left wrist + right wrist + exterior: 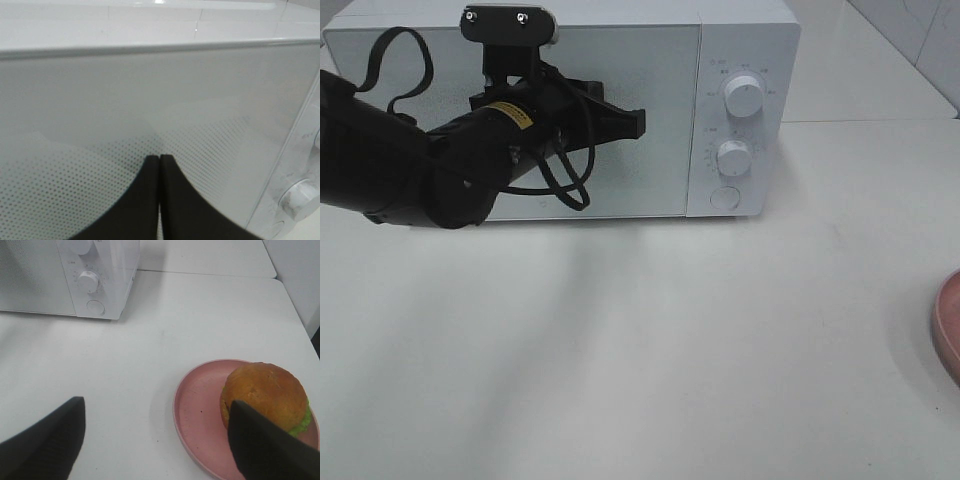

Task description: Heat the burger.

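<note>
The white tabletop point(620, 350) lies bare in the foreground. At its right edge sits the pink plate point(200, 410), and the burger point(264, 396) rests on it, toward one side, green lettuce showing under the bun. The right gripper point(157, 440) hangs above the tabletop just beside the plate, jaws spread wide, holding nothing. Farther back, the left gripper point(638, 122) has its jaws pressed together, tips close to the shut door of the white microwave point(740, 60).
</note>
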Robot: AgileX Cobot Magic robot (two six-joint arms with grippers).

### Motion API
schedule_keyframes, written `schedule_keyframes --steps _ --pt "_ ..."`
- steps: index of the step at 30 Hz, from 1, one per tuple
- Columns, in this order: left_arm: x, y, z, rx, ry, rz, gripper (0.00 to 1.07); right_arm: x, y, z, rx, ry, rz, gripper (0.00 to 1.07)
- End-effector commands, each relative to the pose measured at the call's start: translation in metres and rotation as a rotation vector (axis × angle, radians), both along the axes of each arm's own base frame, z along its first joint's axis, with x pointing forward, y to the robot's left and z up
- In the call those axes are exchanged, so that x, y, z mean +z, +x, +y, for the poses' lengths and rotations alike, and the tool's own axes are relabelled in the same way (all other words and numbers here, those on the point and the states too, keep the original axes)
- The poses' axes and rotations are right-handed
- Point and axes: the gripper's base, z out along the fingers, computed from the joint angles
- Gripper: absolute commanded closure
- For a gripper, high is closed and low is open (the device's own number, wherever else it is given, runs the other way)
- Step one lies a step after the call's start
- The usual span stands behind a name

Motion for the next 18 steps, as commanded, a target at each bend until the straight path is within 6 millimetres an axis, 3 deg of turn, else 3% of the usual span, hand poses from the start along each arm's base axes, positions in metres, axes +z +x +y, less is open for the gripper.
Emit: schedule_keyframes --steps 1,10,12,13,14,16,17,18 --pt "0.012 0.002 0.004 0.041 -0.048 0.012 1.07 0.0 -0.003 0.0 0.002 -0.001 -0.035 0.33" --pt "0.017 -0.035 -0.002 -0.048 -0.012 0.093 1.07 0.0 -0.003 0.0 0.002 -0.001 -0.035 0.33" --pt "0.017 -0.042 0.0 -0.065 0.003 0.131 1.01 0.0 -0.003 0.0 0.002 -0.001 -0.035 0.33" --pt "0.016 -0.049 0.003 -0.086 0.027 0.193 0.89 0.0 -0.003 0.0 0.002 -0.001 -0.035 0.33" --pt "0.016 -0.049 0.003 -0.086 0.027 0.193 0.89 0.0 -0.003 0.0 0.002 -0.001 -0.035 0.33" --pt "0.015 -0.059 0.007 -0.124 0.066 0.3 0.53 0.0 -0.003 0.0 0.002 -0.001 -0.035 0.33" --pt "0.015 -0.059 0.007 -0.124 0.066 0.3 0.53 0.0 -0.003 0.0 0.002 -0.001 -0.035 0.33" --pt "0.015 -0.066 0.008 -0.154 0.094 0.375 0.22 0.0 -0.003 0.0 0.002 -0.001 -0.035 0.33"
